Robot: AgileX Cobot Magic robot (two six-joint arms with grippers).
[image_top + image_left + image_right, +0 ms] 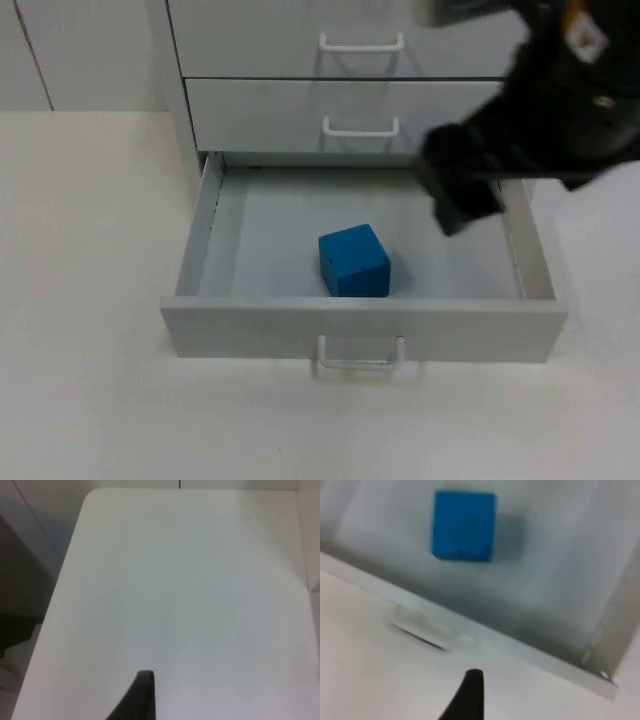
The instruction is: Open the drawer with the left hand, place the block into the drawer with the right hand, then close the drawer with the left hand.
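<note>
the bottom drawer (pixel 365 330) of the white cabinet (pixel 350 100) is pulled right out toward us in the top view, across the lower middle of the frame, and the blue block (pixel 353 260) is sitting on the drawer floor, a little right of centre and close behind the front panel; from the right wrist it's the same blue cube (pixel 464 526) resting flat behind that front wall

the right gripper (pixel 462 190) hangs over the back right of the drawer, upper right of the frame, well apart from the block and holding nothing; whether its fingers are apart or together i can't tell, it's just a dark mass from above

the left gripper looks down on bare white table (pixel 190 605) at the table's rounded corner, waiting off to the side, and one black fingertip (pixel 142 692) is all there is to go on, so its fingers i can't call either

so by my reading the block is in and what's left is the close, a job for the left arm

the drawer looks a stiff, light panel box that ought to slide straight back; the place to take it is the pale bar handle (pixel 361 357) at the middle of the front, or a flat push on the front panel near that handle so it doesn't skew on its runners

the block looks solid and hard-edged, with nothing fragile about it, though it may slide a touch if the drawer shuts fast

the right arm needs to be out of the drawer first
</note>
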